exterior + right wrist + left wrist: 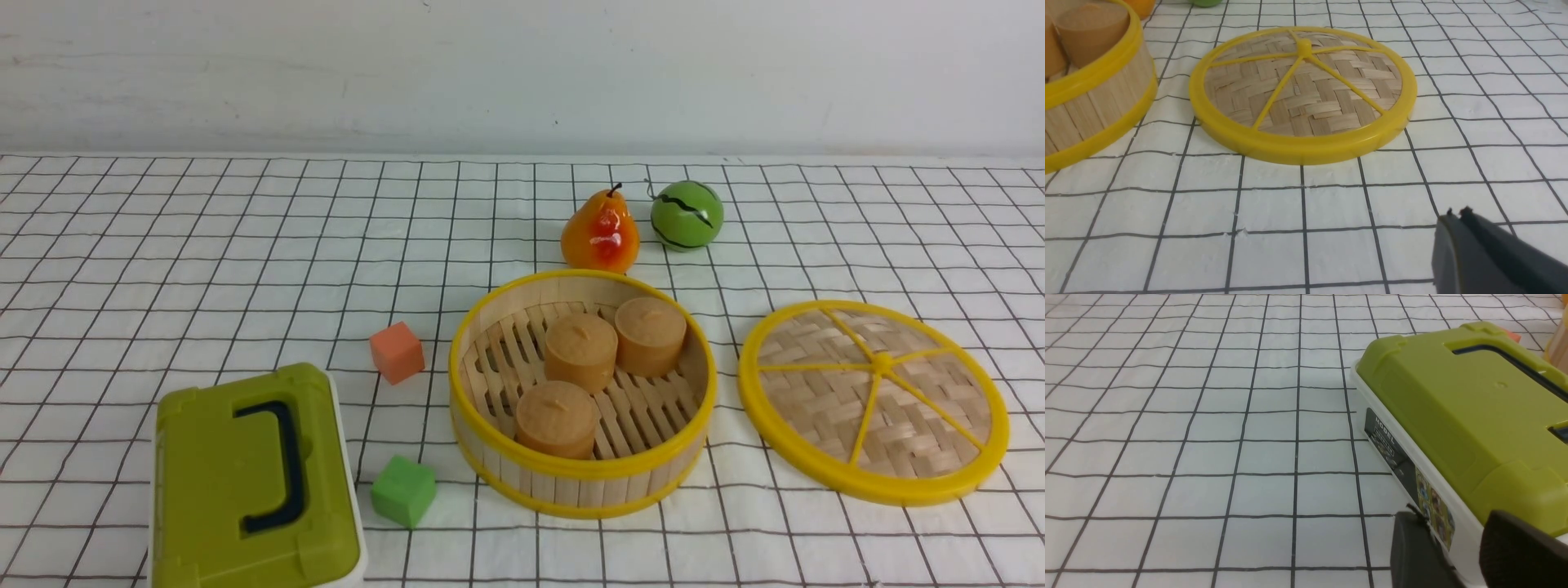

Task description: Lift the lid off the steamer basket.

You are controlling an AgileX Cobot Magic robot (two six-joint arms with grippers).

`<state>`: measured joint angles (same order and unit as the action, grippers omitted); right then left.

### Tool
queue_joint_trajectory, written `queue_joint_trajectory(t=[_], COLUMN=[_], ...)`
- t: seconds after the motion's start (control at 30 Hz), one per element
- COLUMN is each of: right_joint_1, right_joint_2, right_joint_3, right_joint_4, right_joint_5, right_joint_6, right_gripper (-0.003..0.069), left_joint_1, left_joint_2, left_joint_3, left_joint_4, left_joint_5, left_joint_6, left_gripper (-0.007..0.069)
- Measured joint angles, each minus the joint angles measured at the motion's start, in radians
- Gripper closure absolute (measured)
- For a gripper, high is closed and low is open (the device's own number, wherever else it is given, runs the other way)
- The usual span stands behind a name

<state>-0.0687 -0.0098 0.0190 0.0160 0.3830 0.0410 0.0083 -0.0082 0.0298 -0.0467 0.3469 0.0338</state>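
The counter [163,245], spread with a white cloth ruled in black squares, carries everything. On it the round shallow steamer basket [571,482] of pale wooden slats with yellow plastic rings stands open, three tan cylinder buns [581,351] on its slatted floor. The flat round lid [873,400] of woven pale bamboo with its thick yellow rim and five yellow spokes lies flat on the cloth just beside the basket, on my right side, not touching it. I judge the task done as things lie.

The lid has no long axis, being a disc. It lies ahead of my right pincer [1455,213], near it and well apart from my left pincer [1453,522], so my right arm is the nearer one. My right pincer is empty, its jaws together, low over bare cloth. My left pincer's two dark jaws stand apart, holding nothing, close beside the olive-green rectangular box [1461,412] with a white base.

The front view shows neither arm, only the whole layout; there the box sits left of the basket. The right wrist view also shows the gap between lid rim and basket wall. The left wrist view alone shows the label on the box's side.
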Motion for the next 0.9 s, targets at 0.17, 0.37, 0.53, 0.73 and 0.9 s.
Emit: queue_joint_trajectory(t=[0.17, 0.37, 0.53, 0.73, 0.9], right_joint_1=[0.000, 0.000, 0.000, 0.000, 0.000], right_joint_2=[0.000, 0.000, 0.000, 0.000, 0.000], right_joint_3=[0.000, 0.000, 0.000, 0.000, 0.000], right_joint_4=[0.000, 0.000, 0.000, 0.000, 0.000], right_joint_5=[0.000, 0.000, 0.000, 0.000, 0.000], right_joint_6=[0.000, 0.000, 0.000, 0.000, 0.000], right_gripper=[0.0659, 0.0653, 0.0646, 0.0639, 0.0631], left_joint_1=[0.000, 0.000, 0.000, 0.000, 0.000], left_joint_2=[0.000, 0.000, 0.000, 0.000, 0.000], left_joint_3=[0.000, 0.000, 0.000, 0.000, 0.000], left_joint_4=[0.000, 0.000, 0.000, 0.000, 0.000], left_joint_5=[0.000, 0.000, 0.000, 0.000, 0.000], left_joint_6=[0.000, 0.000, 0.000, 0.000, 0.000], left_gripper=[0.0385, 0.0385, 0.0385, 0.0386, 0.0386])
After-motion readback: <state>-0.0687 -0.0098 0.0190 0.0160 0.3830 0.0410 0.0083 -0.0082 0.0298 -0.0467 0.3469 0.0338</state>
